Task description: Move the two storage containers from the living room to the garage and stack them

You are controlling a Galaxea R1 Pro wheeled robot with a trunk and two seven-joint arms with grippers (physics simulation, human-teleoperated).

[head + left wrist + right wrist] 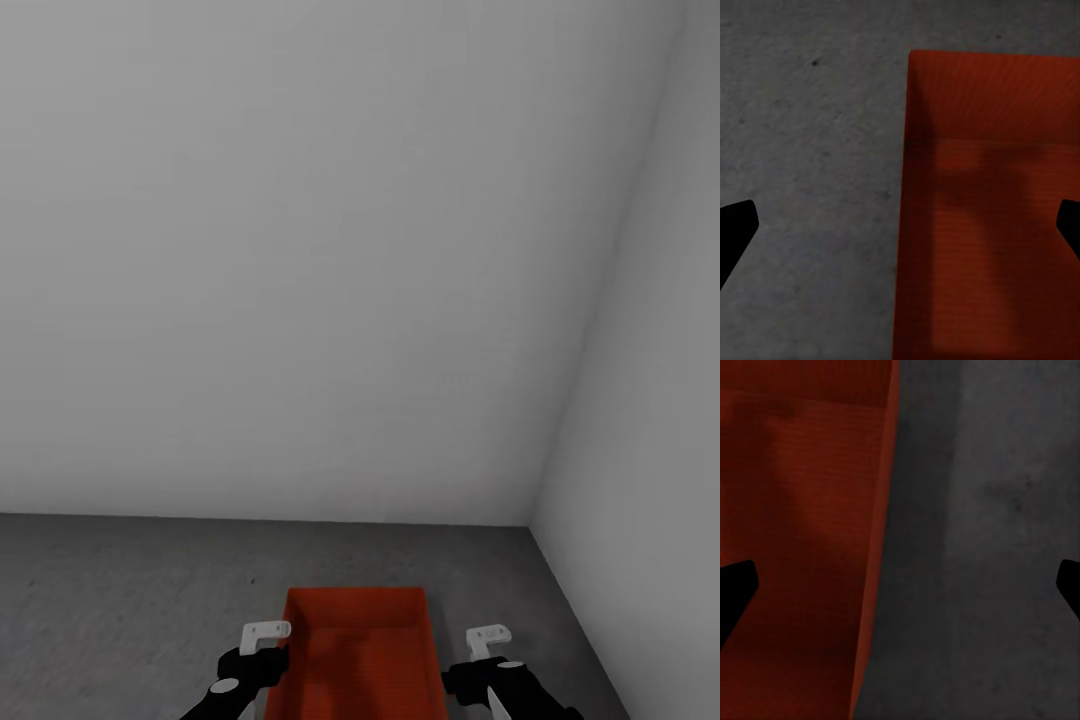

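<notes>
One red-orange storage container (360,650) lies low in the head view on the garage's dark grey concrete floor (120,590), near a corner of white walls. My left gripper (262,650) hovers over its left wall and my right gripper (488,655) over its right wall. In the left wrist view the gripper (900,232) is open, its black fingertips (735,232) spread on either side of the container's wall (904,225). The right gripper (900,592) is open too, straddling the other wall (877,570). Neither holds anything.
A plain white wall (300,250) stands ahead and another white wall (650,400) closes the right side, meeting in a corner at the back right. Speckled concrete (810,150) stretches to the container's left, and a narrower strip (1005,547) runs to its right.
</notes>
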